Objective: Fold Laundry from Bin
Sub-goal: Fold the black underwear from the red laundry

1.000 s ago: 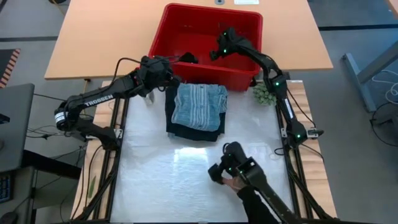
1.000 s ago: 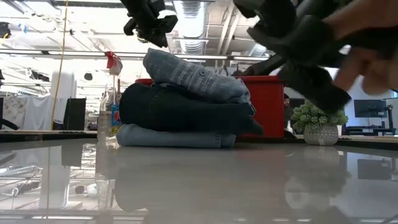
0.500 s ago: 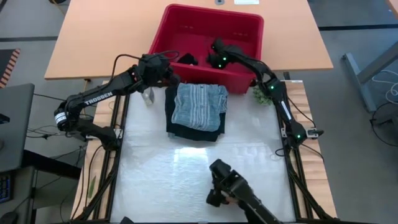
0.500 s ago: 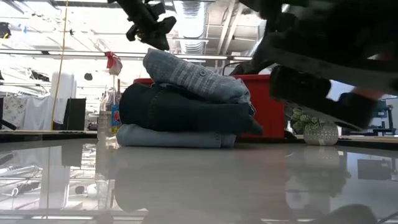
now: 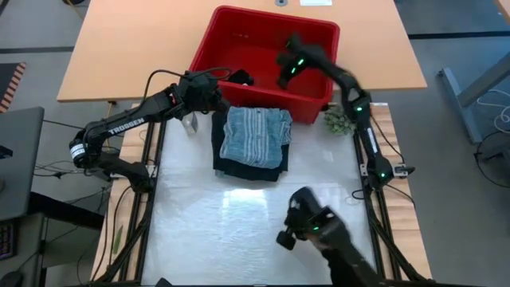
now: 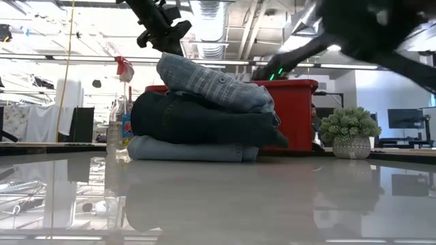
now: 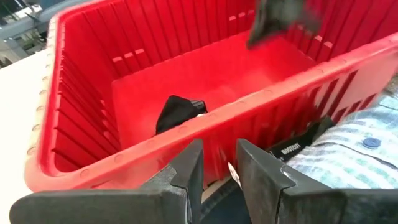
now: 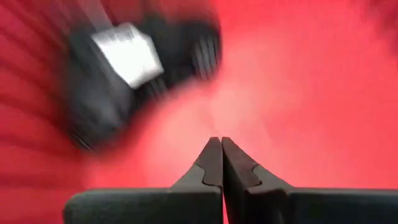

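The red bin (image 5: pixel 275 12) stands at the table's far side. A small black piece of laundry (image 5: pixel 241 76) lies on its floor near the left wall. It is also in the left wrist view, black cloth (image 7: pixel 177 112). In front of the bin a folded stack (image 5: pixel 253 143) rests on the table: light blue at the bottom, dark navy in the middle, faded grey-blue on top. My right gripper (image 8: pixel 216 142) hangs over the bin's floor, shut with nothing between its fingers. My left gripper (image 7: pixel 217 149) hovers by the bin's near left rim, open a little and holding nothing.
A person's dark-sleeved arm with a dark hand-held device (image 5: pixel 307 227) reaches over the table's near right part. A clear spray bottle (image 5: pixel 191 123) stands left of the stack. A small green plant ball (image 5: pixel 338 119) sits by the bin's near right corner.
My right gripper dipped toward the bin's floor, then came up and went toward the bin's right side. The person's device moved about over the table's near right part. The stack and the black piece stayed put.
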Controlling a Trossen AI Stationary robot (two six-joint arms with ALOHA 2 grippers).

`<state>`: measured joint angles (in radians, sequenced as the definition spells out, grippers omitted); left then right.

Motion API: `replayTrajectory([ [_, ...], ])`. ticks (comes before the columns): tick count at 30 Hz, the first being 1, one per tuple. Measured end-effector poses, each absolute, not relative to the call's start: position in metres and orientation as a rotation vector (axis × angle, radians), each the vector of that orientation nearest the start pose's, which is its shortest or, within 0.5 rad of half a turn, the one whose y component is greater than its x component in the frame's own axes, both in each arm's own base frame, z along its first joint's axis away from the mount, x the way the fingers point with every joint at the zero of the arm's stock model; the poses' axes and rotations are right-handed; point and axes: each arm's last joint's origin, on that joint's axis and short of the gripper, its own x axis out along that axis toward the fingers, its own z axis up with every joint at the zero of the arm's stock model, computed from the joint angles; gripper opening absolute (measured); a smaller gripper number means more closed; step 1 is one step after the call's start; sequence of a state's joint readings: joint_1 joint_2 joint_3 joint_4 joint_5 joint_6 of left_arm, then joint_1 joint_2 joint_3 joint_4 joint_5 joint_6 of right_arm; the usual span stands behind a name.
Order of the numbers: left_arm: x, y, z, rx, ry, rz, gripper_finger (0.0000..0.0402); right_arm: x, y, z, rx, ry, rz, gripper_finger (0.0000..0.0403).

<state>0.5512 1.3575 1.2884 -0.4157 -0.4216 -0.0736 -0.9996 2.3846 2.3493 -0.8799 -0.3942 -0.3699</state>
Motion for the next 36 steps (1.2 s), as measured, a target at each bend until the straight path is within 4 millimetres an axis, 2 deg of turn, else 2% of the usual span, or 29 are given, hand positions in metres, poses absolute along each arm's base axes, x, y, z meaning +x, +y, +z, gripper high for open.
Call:
replayTrajectory([
  [2, 0.246, 0.166, 0.361, -0.092, 0.462, 0.981, 0.0084, 0.271, -0.432, 0.299, 0.267, 0.603, -0.378, 0.0017],
  [5, 0.246, 0.166, 0.363, -0.067, 0.455, 1.007, 0.0084, 0.249, -0.438, 0.338, 0.29, 0.365, -0.29, 0.0017],
  [9, 0.245, 0.168, 0.362, -0.059, 0.459, 1.032, 0.0084, 0.231, -0.437, 0.375, 0.272, 0.2, -0.226, 0.0017],
  [11, 0.245, 0.169, 0.362, -0.063, 0.459, 1.03, 0.0084, 0.229, -0.435, 0.383, 0.267, 0.182, -0.229, 0.0017],
  [13, 0.244, 0.17, 0.362, -0.082, 0.445, 1.036, 0.0084, 0.231, -0.435, 0.38, 0.284, 0.195, -0.258, 0.0027],
  [16, 0.241, 0.181, 0.369, -0.16, 0.336, 1.001, 0.0084, 0.247, -0.441, 0.359, 0.379, 0.226, -0.318, 0.0051],
  [19, 0.238, 0.214, 0.393, -0.247, 0.176, 0.904, 0.0084, 0.271, -0.441, 0.335, 0.438, 0.26, -0.293, 0.006],
  [21, 0.235, 0.245, 0.405, -0.307, 0.156, 0.892, 0.0084, 0.286, -0.439, 0.319, 0.475, 0.287, -0.264, 0.0062],
  [23, 0.242, 0.278, 0.412, -0.349, 0.173, 0.839, 0.0084, 0.299, -0.437, 0.306, 0.517, 0.308, -0.244, 0.0063],
  [26, 0.263, 0.319, 0.411, -0.373, 0.265, 0.793, 0.0084, 0.309, -0.433, 0.293, 0.555, 0.341, -0.22, 0.0065],
  [30, 0.293, 0.359, 0.406, -0.335, 0.325, 0.863, 0.0084, 0.312, -0.428, 0.287, 0.55, 0.393, -0.206, 0.0066],
  [33, 0.309, 0.381, 0.378, -0.368, 0.27, 0.881, 0.0085, 0.314, -0.423, 0.284, 0.55, 0.425, -0.189, 0.0066],
  [35, 0.317, 0.386, 0.356, -0.428, 0.257, 0.868, 0.0088, 0.312, -0.424, 0.283, 0.549, 0.437, -0.19, 0.0067],
  [36, 0.321, 0.387, 0.351, -0.434, 0.234, 0.867, 0.009, 0.311, -0.424, 0.283, 0.554, 0.441, -0.191, 0.0067],
])
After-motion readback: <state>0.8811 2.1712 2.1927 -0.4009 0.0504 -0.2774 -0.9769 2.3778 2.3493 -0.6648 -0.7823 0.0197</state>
